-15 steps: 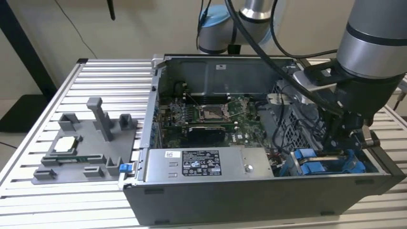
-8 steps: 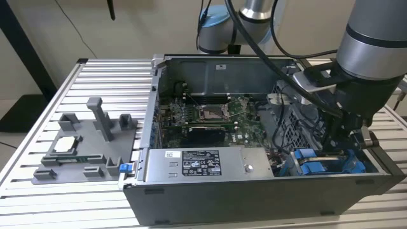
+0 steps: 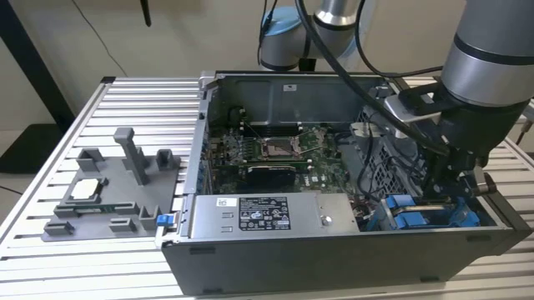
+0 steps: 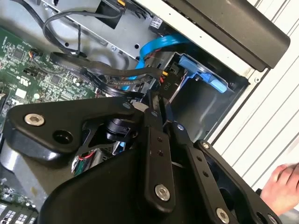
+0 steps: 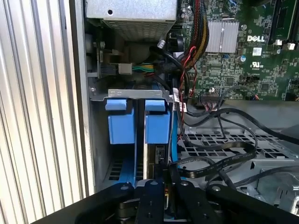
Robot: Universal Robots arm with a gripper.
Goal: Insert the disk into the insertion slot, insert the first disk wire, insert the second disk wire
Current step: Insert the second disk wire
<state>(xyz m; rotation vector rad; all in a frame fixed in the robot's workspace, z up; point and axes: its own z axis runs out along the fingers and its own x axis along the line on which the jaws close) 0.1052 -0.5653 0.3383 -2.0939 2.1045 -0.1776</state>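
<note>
The disk (image 5: 156, 125), clipped in its blue carrier, is being held upright in the insertion slot (image 5: 135, 93), just beside a second blue carrier (image 5: 121, 123); two carriers are being counted there in the first wrist view. In the exterior view, the slot (image 3: 426, 215) is being shown at the lower right of the frame, inside the open computer case (image 3: 334, 262). One tool (image 3: 438, 187) is being hung directly over the slot, just above the disk. In both wrist views, the tool (image 5: 167, 175) (image 4: 159, 100) is being kept with its tips drawn together. Whether anything is pinched between them cannot be told. One blue flat cable (image 4: 159, 44) and several black cables (image 5: 215, 163) are being draped near the tool. One motherboard (image 3: 276, 150) is being shown behind, and one grey fixture (image 3: 109, 187) is being carried on the bench (image 3: 134, 100).
</note>
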